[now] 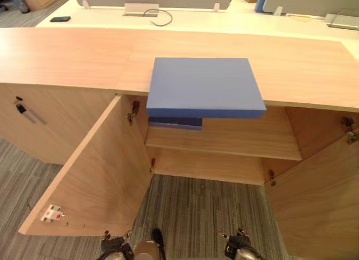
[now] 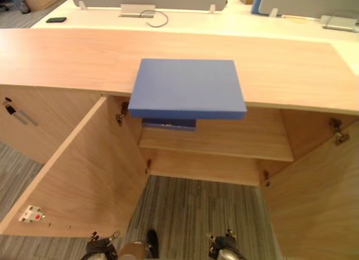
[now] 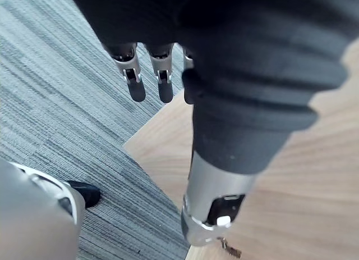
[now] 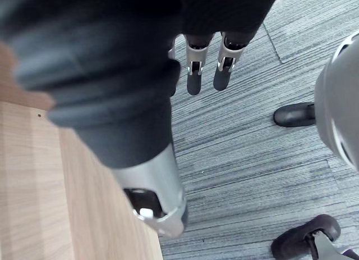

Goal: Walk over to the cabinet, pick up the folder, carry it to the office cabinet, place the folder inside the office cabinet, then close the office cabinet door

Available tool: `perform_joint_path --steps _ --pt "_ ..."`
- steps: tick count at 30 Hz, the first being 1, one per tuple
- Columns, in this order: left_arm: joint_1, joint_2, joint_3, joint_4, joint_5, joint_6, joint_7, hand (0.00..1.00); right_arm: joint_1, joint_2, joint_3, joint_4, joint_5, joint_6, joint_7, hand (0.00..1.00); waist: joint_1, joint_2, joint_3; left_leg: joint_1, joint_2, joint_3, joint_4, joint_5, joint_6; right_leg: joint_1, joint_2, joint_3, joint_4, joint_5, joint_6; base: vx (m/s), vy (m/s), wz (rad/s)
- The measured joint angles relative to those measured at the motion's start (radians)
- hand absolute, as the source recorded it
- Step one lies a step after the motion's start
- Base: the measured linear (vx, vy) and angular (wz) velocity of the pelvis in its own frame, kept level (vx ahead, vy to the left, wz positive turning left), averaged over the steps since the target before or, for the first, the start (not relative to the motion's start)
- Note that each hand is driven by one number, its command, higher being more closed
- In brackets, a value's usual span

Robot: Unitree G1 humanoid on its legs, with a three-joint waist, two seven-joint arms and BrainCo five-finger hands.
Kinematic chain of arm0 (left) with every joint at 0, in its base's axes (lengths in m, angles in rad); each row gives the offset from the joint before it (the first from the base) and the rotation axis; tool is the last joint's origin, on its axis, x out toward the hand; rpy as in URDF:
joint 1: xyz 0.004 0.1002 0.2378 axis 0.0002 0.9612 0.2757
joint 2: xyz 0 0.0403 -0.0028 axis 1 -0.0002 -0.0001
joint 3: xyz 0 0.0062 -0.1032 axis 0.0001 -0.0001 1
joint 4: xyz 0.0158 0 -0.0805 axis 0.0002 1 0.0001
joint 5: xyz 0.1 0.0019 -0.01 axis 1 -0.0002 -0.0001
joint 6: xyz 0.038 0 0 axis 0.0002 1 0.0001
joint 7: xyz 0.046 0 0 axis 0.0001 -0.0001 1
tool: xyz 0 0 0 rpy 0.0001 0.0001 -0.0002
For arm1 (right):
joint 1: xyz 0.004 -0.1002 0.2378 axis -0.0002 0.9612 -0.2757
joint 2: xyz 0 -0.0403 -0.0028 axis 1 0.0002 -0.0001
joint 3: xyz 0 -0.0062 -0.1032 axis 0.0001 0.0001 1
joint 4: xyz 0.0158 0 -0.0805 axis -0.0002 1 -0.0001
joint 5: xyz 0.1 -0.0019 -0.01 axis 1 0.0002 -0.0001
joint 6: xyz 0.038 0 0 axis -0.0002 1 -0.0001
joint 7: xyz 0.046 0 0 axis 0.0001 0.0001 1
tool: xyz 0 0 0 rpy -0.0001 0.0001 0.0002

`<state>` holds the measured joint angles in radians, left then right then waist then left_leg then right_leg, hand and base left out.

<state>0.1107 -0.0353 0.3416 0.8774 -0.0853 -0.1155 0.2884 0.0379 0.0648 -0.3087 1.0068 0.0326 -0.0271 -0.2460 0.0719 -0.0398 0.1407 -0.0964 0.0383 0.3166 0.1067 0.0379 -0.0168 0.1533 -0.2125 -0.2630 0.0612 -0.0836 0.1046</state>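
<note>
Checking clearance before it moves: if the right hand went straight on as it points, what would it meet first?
The grey striped carpet. The right hand points down at it at a slant, with nothing between them; how far off the carpet lies is unclear.

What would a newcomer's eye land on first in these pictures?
The big blue folder lies flat on the wooden cabinet top, its near edge jutting out past the front edge. Below, the left door and right door stand wide open, with a darker blue item on the shelf. The left hand and right hand hang open above the grey carpet.
</note>
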Motion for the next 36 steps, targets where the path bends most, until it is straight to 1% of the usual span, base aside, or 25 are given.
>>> perform_joint_path --steps 4,5,7,9,10,11,12,14,15,16,17,18,19,20,21,22,23,25,26,27,29,30,32,34,36 --pt "0.003 0.023 -0.103 -0.009 0.002 -0.001 -0.01 0.0 0.005 -0.023 0.025 0.01 -0.015 0.005 0.003 0.0 -0.004 0.005 -0.021 0.046 -0.035 0.01 -0.163 0.074 -0.002 -0.035 -0.008 0.022 -0.014 0.0 0.0 -0.06 0.042 -0.17" --pt "0.014 0.031 -0.149 -0.047 -0.004 -0.001 -0.02 0.0 0.003 -0.027 0.025 0.01 -0.017 0.006 0.005 0.0 -0.01 0.004 -0.021 0.057 -0.049 0.003 -0.197 0.087 -0.004 -0.038 -0.011 0.025 -0.023 0.0 0.0 -0.07 0.068 -0.19" --pt "0.033 0.038 -0.206 -0.098 -0.011 -0.002 -0.042 0.0 0.004 -0.028 0.025 0.01 -0.019 0.007 0.008 0.0 -0.015 0.005 -0.024 0.058 -0.058 0.003 -0.199 0.084 0.0 -0.038 -0.019 0.026 -0.022 -0.004 -0.004 -0.05 0.058 -0.06" --pt "0.079 0.033 -0.283 -0.214 -0.026 -0.01 -0.087 0.0 0.003 -0.031 0.026 0.006 -0.04 0.008 0.02 0.0 -0.019 0.003 -0.029 0.062 -0.091 0.003 -0.194 0.061 0.023 -0.067 -0.061 0.045 0.02 -0.047 -0.026 -0.03 0.109 -0.19" --pt "0.091 0.031 -0.292 -0.239 -0.027 -0.011 -0.097 0.0 0.003 -0.033 0.026 0.005 -0.053 0.008 0.023 0.0 -0.02 -0.002 -0.029 0.067 -0.103 -0.001 -0.193 0.044 0.028 -0.076 -0.075 0.055 0.04 -0.054 -0.032 0.02 0.153 -0.58" --pt "0.122 0.019 -0.299 -0.295 -0.03 -0.012 -0.113 0.0 0.001 -0.05 0.03 0.002 -0.058 0.01 0.031 0.0 -0.023 0.024 -0.031 0.083 -0.102 -0.004 -0.195 0.028 0.029 -0.142 -0.081 0.097 0.191 -0.061 -0.048 0.06 0.142 -0.65" --pt "0.13 0.017 -0.298 -0.305 -0.033 -0.012 -0.12 0.0 0.001 -0.051 0.039 -0.017 -0.058 0.014 0.033 0.0 -0.021 0.033 -0.033 0.087 -0.094 0.001 -0.189 0.024 0.035 -0.223 -0.087 0.109 0.348 -0.046 -0.066 0.06 0.126 -0.59" --pt "0.126 0.02 -0.298 -0.337 -0.033 -0.013 -0.123 0.0 0.012 -0.055 0.059 -0.072 -0.058 0.015 0.038 0.0 -0.031 0.043 -0.024 0.121 -0.079 -0.001 -0.18 0.01 0.054 -0.328 -0.099 0.114 0.569 -0.02 -0.096 0.06 0.085 -0.09" --pt "0.119 0.025 -0.295 -0.352 -0.033 -0.014 -0.124 0.0 0.014 -0.053 0.071 -0.078 -0.057 0.014 0.038 0.0 -0.038 0.04 -0.017 0.132 -0.061 -0.009 -0.16 -0.01 0.053 -0.361 -0.091 0.111 0.618 -0.047 -0.086 0.09 0.029 0.2" --pt "0.116 0.024 -0.296 -0.369 -0.033 -0.018 -0.125 0.0 0.017 -0.05 0.078 -0.083 -0.055 0.013 0.038 0.0 -0.041 0.036 -0.017 0.137 -0.046 -0.023 -0.142 -0.025 0.051 -0.367 -0.064 0.099 0.601 -0.073 -0.064 0.09 -0.013 0.32" --pt "0.116 0.024 -0.297 -0.376 -0.033 -0.02 -0.127 0.0 0.023 -0.047 0.079 -0.084 -0.055 0.013 0.038 0.0 -0.047 0.033 -0.016 0.14 -0.041 -0.034 -0.134 -0.029 0.045 -0.366 -0.05 0.101 0.571 -0.079 -0.055 0.1 -0.079 0.49" --pt "0.116 0.021 -0.3 -0.38 -0.032 -0.023 -0.132 0.0 0.027 -0.044 0.086 -0.091 -0.054 0.012 0.038 0.0 -0.057 0.029 -0.016 0.14 -0.037 -0.051 -0.122 -0.035 0.035 -0.359 -0.021 0.107 0.487 -0.079 -0.049 0.13 -0.111 0.49" --pt "0.12 0.02 -0.301 -0.387 -0.031 -0.023 -0.135 0.0 0.029 -0.043 0.096 -0.091 -0.054 0.011 0.038 0.0 -0.06 0.024 -0.019 0.138 -0.038 -0.055 -0.111 -0.035 0.034 -0.35 -0.002 0.107 0.404 -0.07 -0.054 0.21 -0.161 0.45" --pt "0.137 0.024 -0.3 -0.41 -0.028 -0.023 -0.142 0.0 0.035 -0.029 0.097 -0.09 -0.055 0.011 0.039 0.0 -0.056 -0.002 -0.031 0.134 -0.053 -0.056 -0.099 -0.046 0.02 -0.343 0.009 0.104 0.303 -0.025 -0.065 0.21 -0.156 0.21" --pt "0.148 0.028 -0.297 -0.426 -0.028 -0.023 -0.143 0.0 0.04 -0.018 0.097 -0.088 -0.055 0.013 0.039 0.0 -0.052 -0.02 -0.039 0.133 -0.066 -0.055 -0.099 -0.05 0.017 -0.34 0.009 0.104 0.265 0.01 -0.064 0.23 -0.179 0.01" --pt "0.156 0.019 -0.296 -0.43 -0.029 -0.021 -0.148 0.0 0.039 -0.019 0.096 -0.087 -0.057 0.017 0.04 0.0 -0.042 -0.011 -0.046 0.134 -0.058 -0.053 -0.094 -0.058 0.009 -0.326 0.016 0.096 0.228 0.001 -0.031 0.23 -0.172 -0.1" --pt "0.172 0.012 -0.3 -0.457 -0.034 -0.021 -0.162 0.0 0.039 -0.023 0.096 -0.09 -0.058 0.017 0.042 0.0 -0.042 0.007 -0.052 0.134 -0.034 -0.053 -0.086 -0.069 -0.003 -0.301 0.043 0.089 0.187 0.01 -0.036 0.22 -0.16 -0.13" --pt "0.184 0.011 -0.309 -0.489 -0.075 -0.022 -0.195 0.0 0.04 -0.025 0.096 -0.09 -0.061 0.022 0.049 0.0 -0.042 0.016 -0.058 0.144 -0.008 -0.054 -0.083 -0.083 -0.016 -0.268 0.072 0.074 0.148 0.014 -0.042 0.18 -0.158 -0.06" --pt "0.191 0.018 -0.33 -0.515 -0.11 -0.023 -0.224 0.0 0.045 -0.027 0.096 -0.09 -0.075 0.026 0.056 0.0 -0.042 0.018 -0.06 0.165 0.016 -0.054 -0.085 -0.093 -0.029 -0.233 0.098 0.066 0.114 0.016 -0.045 0.17 -0.17 -0.05" --pt "0.191 0.025 -0.346 -0.522 -0.125 -0.024 -0.239 0.0 0.047 -0.03 0.096 -0.09 -0.079 0.027 0.06 0.0 -0.042 0.019 -0.062 0.171 0.023 -0.054 -0.086 -0.097 -0.035 -0.222 0.106 0.065 0.102 0.016 -0.046 0.15 -0.153 -0.04" --pt "0.189 0.076 -0.424 -0.551 -0.185 -0.024 -0.299 0.0 0.049 -0.049 0.096 -0.089 -0.093 0.028 0.078 0.0 -0.055 0.024 -0.07 0.174 0.035 -0.059 -0.093 -0.102 -0.041 -0.2 0.124 0.052 0.062 0.019 -0.05 0.12 -0.101 0.05" --pt "0.188 0.096 -0.445 -0.559 -0.2 -0.024 -0.315 0.0 0.049 -0.056 0.095 -0.086 -0.093 0.028 0.081 0.0 -0.057 0.026 -0.072 0.176 0.036 -0.059 -0.099 -0.103 -0.042 -0.197 0.127 0.052 0.053 0.02 -0.052 0.11 -0.043 0.02" --pt "0.188 0.166 -0.499 -0.58 -0.253 -0.021 -0.372 0.0 0.044 -0.079 0.092 -0.058 -0.099 0.029 0.101 0.0 -0.062 0.034 -0.076 0.186 0.037 -0.059 -0.115 -0.104 -0.043 -0.179 0.136 0.052 0.02 0.027 -0.053 0.13 -0.001 -0.01" --pt "0.187 0.273 -0.542 -0.629 -0.304 -0.016 -0.431 0.0 0.04 -0.099 0.083 -0.019 -0.117 0.034 0.123 0.0 -0.069 0.041 -0.084 0.187 0.033 -0.063 -0.123 -0.107 -0.043 -0.159 0.141 0.051 -0.029 0.041 -0.052 0.12 0.024 0.02" --pt "0.187 0.349 -0.561 -0.666 -0.333 -0.009 -0.464 0.0 0.032 -0.104 0.064 0.003 -0.134 0.037 0.136 0.0 -0.073 0.046 -0.085 0.185 0.027 -0.068 -0.123 -0.107 -0.041 -0.15 0.14 0.051 -0.05 0.049 -0.05 0.09 0.027 0.03"
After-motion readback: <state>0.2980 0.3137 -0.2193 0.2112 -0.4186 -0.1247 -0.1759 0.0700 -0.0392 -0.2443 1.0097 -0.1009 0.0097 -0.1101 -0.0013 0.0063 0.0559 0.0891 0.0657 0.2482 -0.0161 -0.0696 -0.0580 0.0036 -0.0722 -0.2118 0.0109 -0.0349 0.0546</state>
